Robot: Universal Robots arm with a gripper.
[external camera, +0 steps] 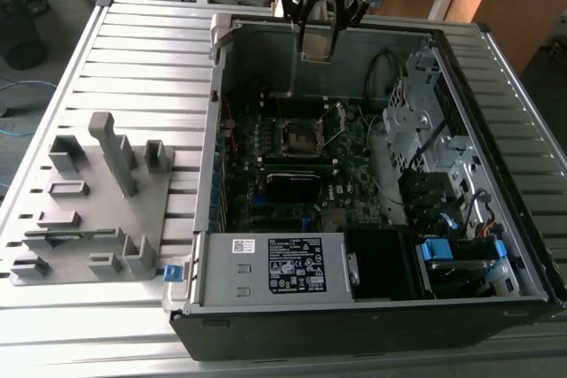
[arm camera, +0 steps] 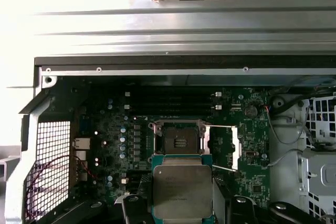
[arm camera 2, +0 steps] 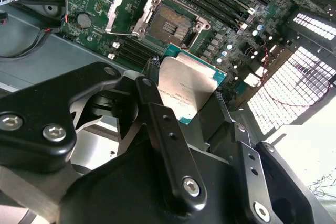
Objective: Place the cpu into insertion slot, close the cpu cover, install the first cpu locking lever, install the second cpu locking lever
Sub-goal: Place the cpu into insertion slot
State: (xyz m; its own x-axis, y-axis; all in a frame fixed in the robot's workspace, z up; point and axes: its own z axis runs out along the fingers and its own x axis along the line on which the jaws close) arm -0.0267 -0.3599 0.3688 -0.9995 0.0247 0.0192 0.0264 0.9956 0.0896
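— One thing first: what has the hand (external camera: 317, 42) got?
— The cpu (arm camera 2: 186, 90), its edges clamped between both fingers.
— And the insertion slot (arm camera: 179, 141)?
— Below the hand, on the motherboard (arm camera: 118, 145) inside the open computer case (external camera: 266, 267), well apart from the cpu. The cpu cover (arm camera 2: 113, 11) stands flipped up beside the slot.

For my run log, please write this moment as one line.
gripper: shut on cpu | cpu: held off socket, not inserted | socket: empty | cpu cover: open
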